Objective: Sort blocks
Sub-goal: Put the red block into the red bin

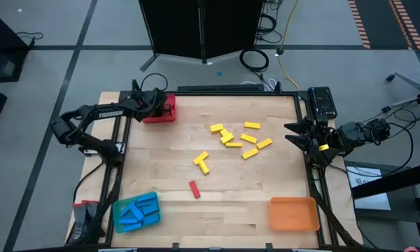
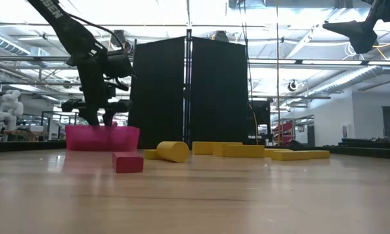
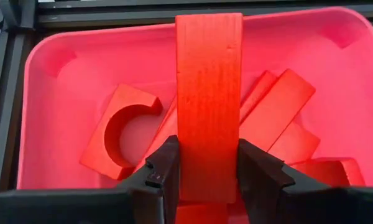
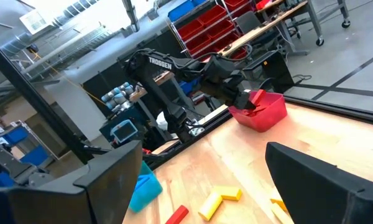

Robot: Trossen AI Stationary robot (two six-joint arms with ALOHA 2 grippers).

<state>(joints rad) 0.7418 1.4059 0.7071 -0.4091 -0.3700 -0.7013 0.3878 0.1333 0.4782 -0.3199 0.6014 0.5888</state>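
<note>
A red block [image 3: 209, 99] is clamped between the fingers of the left tool [image 3: 205, 171], held lengthwise and poised directly over the red tray [image 3: 56, 74]. Straight beneath the tool several other red blocks already lie heaped in that tray, one with a half-round notch [image 3: 121, 134], so the held bar looks carried here to join its own colour, and the grip is probably about to be released. The tray sits at the far left corner of the worktop [image 1: 217, 189], right under the tool, which keeps the drop short.

Out from the left tool, toward the middle of the worktop, one red block [image 1: 194, 189] lies alone, and beyond it a loose scatter of yellow blocks [image 1: 238, 138], none yet in a tray. Blue blocks [image 1: 136, 210] fill the blue tray [image 1: 119, 222] at the near left corner; an orange tray [image 1: 292, 213] at the near right holds nothing visible, likely meant for the yellows.

The right tool [image 4: 202, 168] hangs high at the worktop's right edge, well apart from every block, its fingers spread wide and holding nothing.
</note>
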